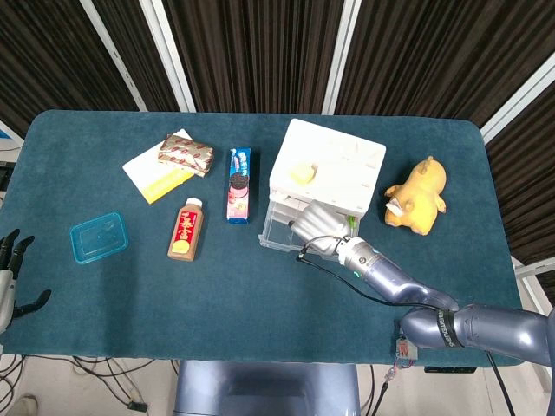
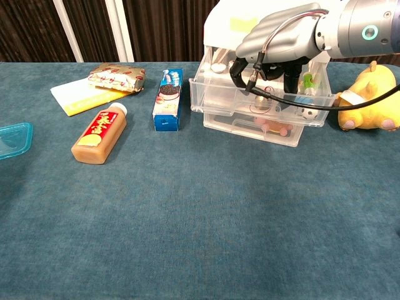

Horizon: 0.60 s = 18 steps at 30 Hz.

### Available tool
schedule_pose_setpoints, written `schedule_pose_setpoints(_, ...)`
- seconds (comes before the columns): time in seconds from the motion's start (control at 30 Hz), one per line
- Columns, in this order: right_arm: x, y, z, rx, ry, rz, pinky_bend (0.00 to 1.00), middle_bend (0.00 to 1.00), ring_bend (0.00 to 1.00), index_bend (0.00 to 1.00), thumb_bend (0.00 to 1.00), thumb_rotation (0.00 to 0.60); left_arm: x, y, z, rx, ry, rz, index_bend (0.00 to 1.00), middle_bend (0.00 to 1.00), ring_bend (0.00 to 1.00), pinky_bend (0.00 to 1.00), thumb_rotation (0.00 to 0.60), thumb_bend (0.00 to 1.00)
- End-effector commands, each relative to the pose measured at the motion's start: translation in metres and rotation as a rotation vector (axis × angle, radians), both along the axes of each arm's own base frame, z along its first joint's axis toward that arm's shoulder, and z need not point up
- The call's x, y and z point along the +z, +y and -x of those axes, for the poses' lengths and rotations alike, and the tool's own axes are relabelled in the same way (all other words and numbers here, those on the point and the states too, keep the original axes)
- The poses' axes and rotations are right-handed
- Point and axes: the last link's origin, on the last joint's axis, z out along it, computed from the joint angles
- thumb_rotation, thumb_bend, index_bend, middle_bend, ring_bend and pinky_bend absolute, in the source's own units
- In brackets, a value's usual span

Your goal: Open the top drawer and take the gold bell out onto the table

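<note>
The white drawer unit [image 1: 329, 165] stands right of the table's middle, its clear top drawer [image 2: 219, 94] pulled out toward me. Through the clear front, a small gold bell [image 2: 267, 104] shows low in the drawer among other small items. My right hand [image 2: 275, 37] hovers over the open drawer, with its fingers hanging down into it and spread apart above the bell. I see no grip on the bell. From the head view the right hand [image 1: 319, 227] covers the drawer's contents. My left hand [image 1: 10, 277] hovers over the table's left part, fingers spread and holding nothing.
A yellow plush toy [image 2: 369, 94] sits just right of the drawers. Left of them lie a blue cookie box [image 2: 169, 99], a brown bottle [image 2: 99, 134], a snack pack [image 1: 185, 153] on a yellow-white booklet [image 1: 152, 173], and a blue container [image 1: 98, 237].
</note>
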Motion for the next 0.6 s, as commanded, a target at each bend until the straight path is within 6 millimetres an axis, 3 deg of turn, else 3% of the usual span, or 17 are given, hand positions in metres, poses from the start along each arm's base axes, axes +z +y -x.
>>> schedule_pose_setpoints(0.03, -0.0007, 0.0005, 0.0001, -0.001, -0.006, -0.011, 1.00, 1.00, 1.00, 0.45, 0.22, 0.600, 0.0001, 0.0000, 0.0000, 0.000, 0.000, -0.001, 0.10, 0.00, 0.00, 0.00, 0.600, 0.19)
schedule_pose_setpoints(0.6, -0.0036, -0.0016, 0.0014, 0.010, 0.000, -0.027, 1.00, 1.00, 1.00, 0.52, 0.22, 0.600, 0.0004, 0.0001, 0.0001, 0.001, -0.001, -0.002, 0.10, 0.00, 0.00, 0.00, 0.600, 0.19)
